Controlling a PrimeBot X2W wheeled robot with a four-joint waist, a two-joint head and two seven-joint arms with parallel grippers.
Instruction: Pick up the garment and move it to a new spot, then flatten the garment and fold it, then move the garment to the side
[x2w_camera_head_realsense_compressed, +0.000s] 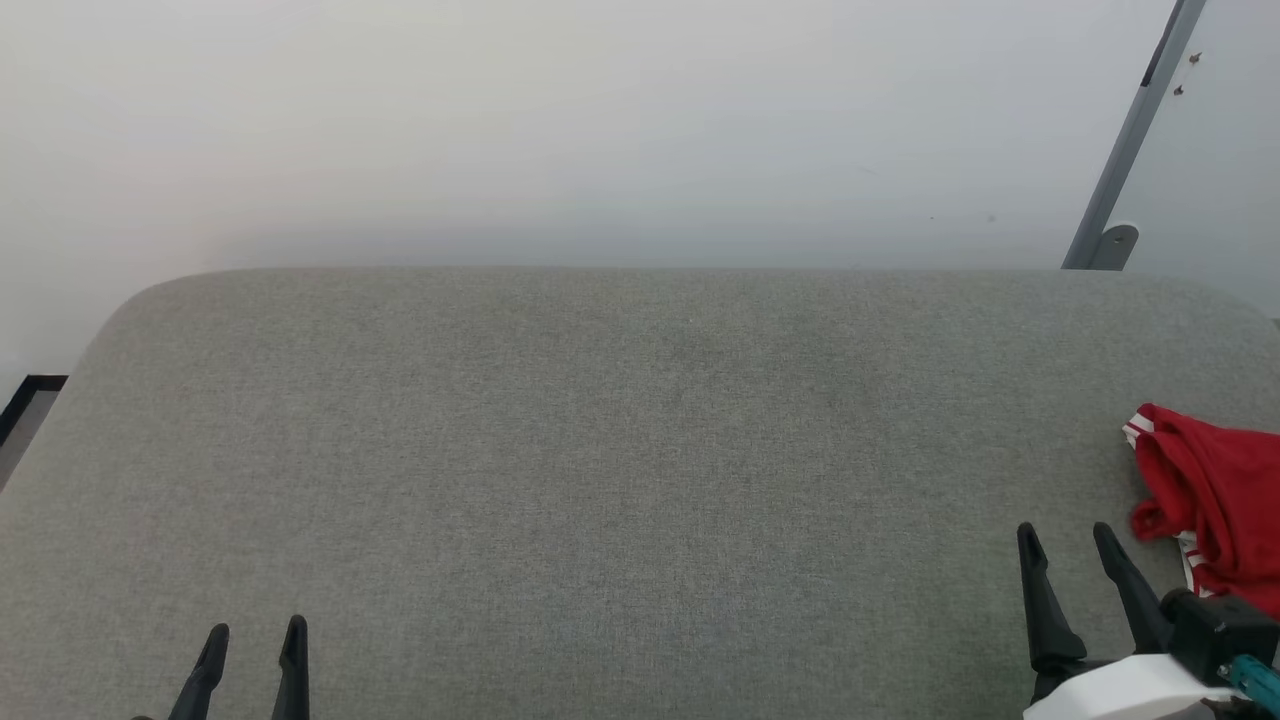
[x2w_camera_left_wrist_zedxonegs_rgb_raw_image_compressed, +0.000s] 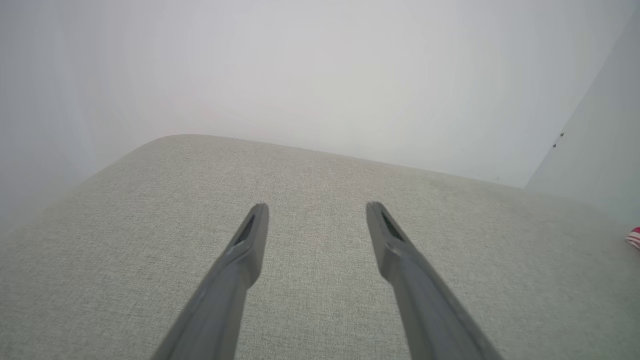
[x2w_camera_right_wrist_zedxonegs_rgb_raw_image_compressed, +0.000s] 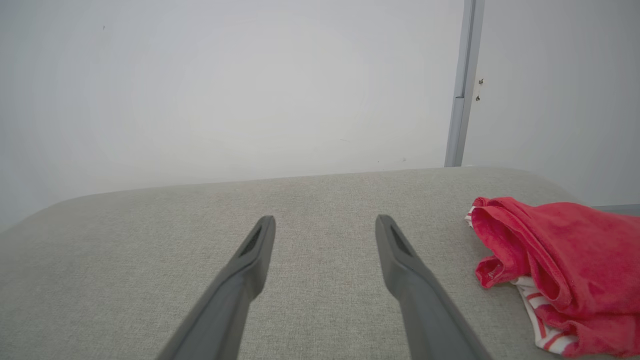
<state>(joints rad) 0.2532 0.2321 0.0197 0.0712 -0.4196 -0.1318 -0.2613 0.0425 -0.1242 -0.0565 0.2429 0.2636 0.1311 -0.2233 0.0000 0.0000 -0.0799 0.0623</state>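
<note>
The garment, a red T-shirt with red-and-white striped trim, lies crumpled at the far right of the grey padded surface, partly cut off by the head view's edge. In the right wrist view the garment sits bunched to the right of the fingers. My right gripper stands open just left of it, not touching, nothing between its fingers. My left gripper is open at the lower left, far from the shirt. A sliver of striped trim shows at the left wrist view's right edge.
A pale wall rises behind the padded surface. A grey metal post with a foot bracket stands at the back right. The surface's rounded left corner drops toward dark floor edging.
</note>
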